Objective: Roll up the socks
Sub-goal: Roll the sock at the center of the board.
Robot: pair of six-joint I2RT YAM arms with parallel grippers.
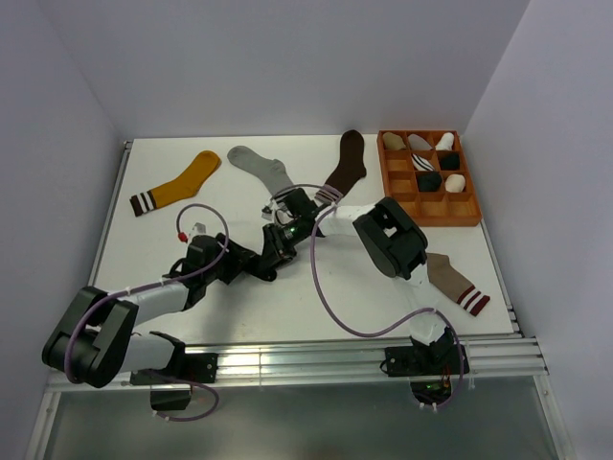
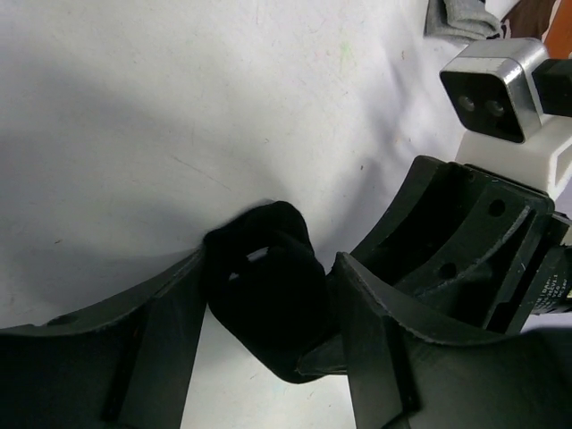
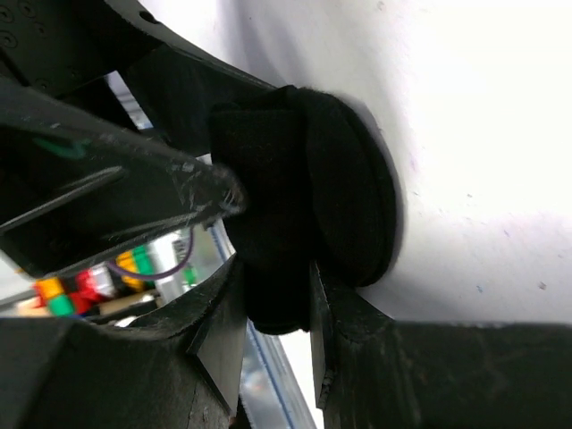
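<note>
Both arms are bunched up mid-bench right now, working one black sock (image 2: 268, 304) between them. It's already a fat little bundle, sitting right on the white bench (image 1: 192, 249), not lifted as far as I can tell.

The left pincer (image 2: 273, 273) has a finger on either side of the roll but is still closing, so I wouldn't call that clamped on the sock yet. The right pincer (image 3: 275, 290) comes in from the opposite side and pinches a narrower fold of the same bundle, jaws fairly close with fabric squeezed between them. In the right wrist view one left finger also seems to poke into the roll's opening.

My read on why it's held like this: one pincer keeps the roll from springing open while the other tucks the cuff over it. So this one looks near the end of its roll, I think. The risk is letting go too early and the whole thing flopping loose.

The taupe sock (image 1: 450, 278) with the maroon-and-white cuff lies flat by the right arm's base, not rolled yet. The wooden tray (image 1: 431, 221) at the far right has several rolled bundles in its compartments. I can't spot a black one with white stripes lying loose from here.
</note>
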